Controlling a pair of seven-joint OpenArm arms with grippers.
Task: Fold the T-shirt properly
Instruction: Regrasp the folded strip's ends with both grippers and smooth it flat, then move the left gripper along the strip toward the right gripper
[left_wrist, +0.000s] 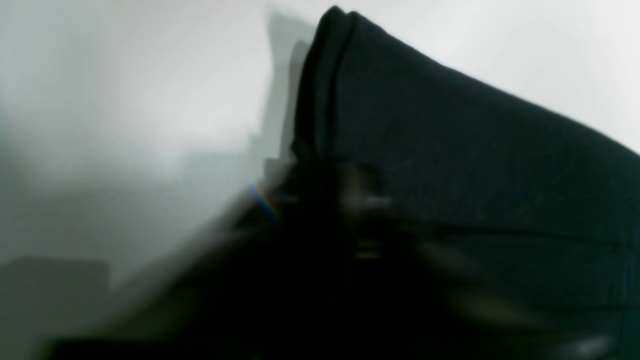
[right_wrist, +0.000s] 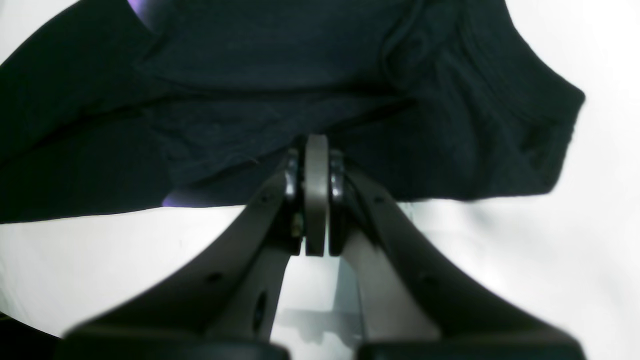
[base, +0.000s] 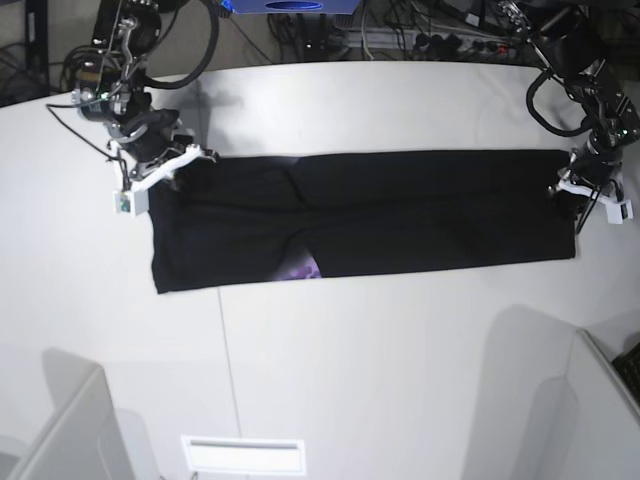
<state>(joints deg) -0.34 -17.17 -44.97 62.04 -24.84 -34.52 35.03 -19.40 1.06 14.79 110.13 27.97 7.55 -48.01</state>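
Observation:
The black T-shirt (base: 400, 215) lies on the white table (base: 380, 360) as a long strip running left to right, with a bit of purple print (base: 303, 268) showing at its near edge. My right gripper (right_wrist: 316, 150) has its jaws pressed together above the shirt's hem (right_wrist: 250, 75); in the base view it sits at the strip's far left corner (base: 168, 168). My left gripper (base: 585, 195) is at the strip's right end. In the left wrist view black cloth (left_wrist: 450, 150) fills the right part of the frame and the fingers are a dark blur.
Grey panels stand at the near left (base: 60, 430) and near right (base: 600, 400) corners. A white slotted plate (base: 243, 455) lies at the front edge. Cables and a blue object (base: 290, 5) are behind the table.

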